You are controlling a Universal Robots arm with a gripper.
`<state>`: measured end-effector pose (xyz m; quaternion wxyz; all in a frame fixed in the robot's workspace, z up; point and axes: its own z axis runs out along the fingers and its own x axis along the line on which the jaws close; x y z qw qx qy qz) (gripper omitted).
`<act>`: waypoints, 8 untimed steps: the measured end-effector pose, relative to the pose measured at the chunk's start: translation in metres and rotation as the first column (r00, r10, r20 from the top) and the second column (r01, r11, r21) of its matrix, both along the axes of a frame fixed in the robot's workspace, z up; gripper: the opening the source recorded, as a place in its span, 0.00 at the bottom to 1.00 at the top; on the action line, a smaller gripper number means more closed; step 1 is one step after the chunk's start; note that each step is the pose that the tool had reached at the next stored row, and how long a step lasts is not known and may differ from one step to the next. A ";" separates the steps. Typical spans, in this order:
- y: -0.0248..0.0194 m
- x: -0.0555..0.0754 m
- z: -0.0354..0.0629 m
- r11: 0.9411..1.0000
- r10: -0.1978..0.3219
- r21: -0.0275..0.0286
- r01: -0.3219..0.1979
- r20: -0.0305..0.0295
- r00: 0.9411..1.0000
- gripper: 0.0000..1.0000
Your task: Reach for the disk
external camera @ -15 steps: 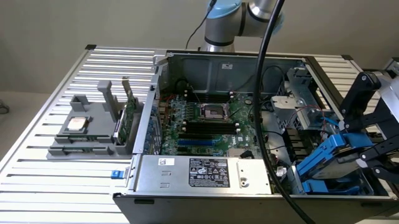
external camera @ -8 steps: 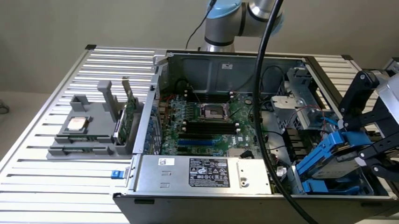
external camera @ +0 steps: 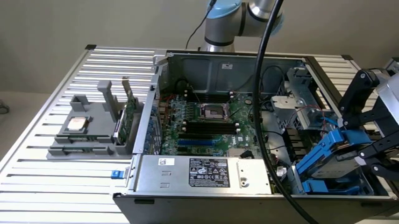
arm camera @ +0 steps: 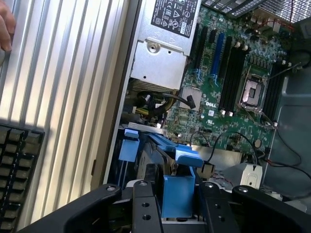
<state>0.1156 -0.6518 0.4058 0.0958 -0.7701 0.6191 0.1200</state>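
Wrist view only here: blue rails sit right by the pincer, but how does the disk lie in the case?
Observer: The disk stands tilted, one end raised, in the case at the exterior view's right.
Operator: Where is the pincer against it?
Observer: The pincer is at the raised end, coming from the exterior view's right.
Operator: Anything beside the case?
Observer: A chip lies in a grey holder at the exterior view's left.

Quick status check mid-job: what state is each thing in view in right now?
Computer case: side panel off, interior exposed.
Disk: tilted up in its blue carrier, partly out of the bay.
End effector: at the disk's blue carrier, fingers on either side of it.
CPU socket: empty.
CPU chip: lying in the grey holder outside the case.
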 end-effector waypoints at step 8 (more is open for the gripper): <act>0.0002 0.000 -0.0001 1.000 0.000 0.003 0.000 0.000 1.000 0.36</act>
